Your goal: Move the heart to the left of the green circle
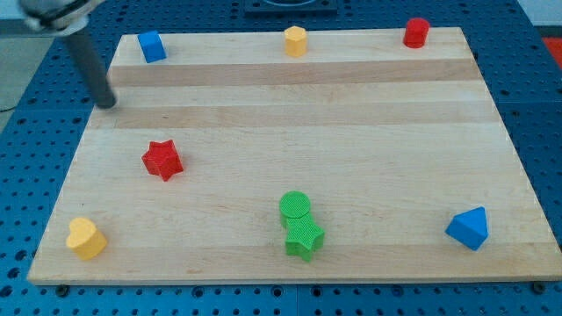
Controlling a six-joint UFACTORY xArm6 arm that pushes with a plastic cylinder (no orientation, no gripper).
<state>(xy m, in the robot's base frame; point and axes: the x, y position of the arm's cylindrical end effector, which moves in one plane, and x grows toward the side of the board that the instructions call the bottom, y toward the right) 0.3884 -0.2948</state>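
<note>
The yellow heart point(86, 238) lies near the board's bottom left corner. The green circle point(295, 207) sits at bottom centre, touching a green star point(304, 238) just below it. My tip point(107, 104) is at the board's left edge near the top, far above the heart and far left of the green circle, touching no block.
A red star point(162, 160) lies between my tip and the heart. A blue cube point(152, 46), a yellow hexagon point(295, 41) and a red cylinder point(415, 32) line the wooden board's point(351, 132) top edge. A blue triangle point(468, 228) sits at bottom right.
</note>
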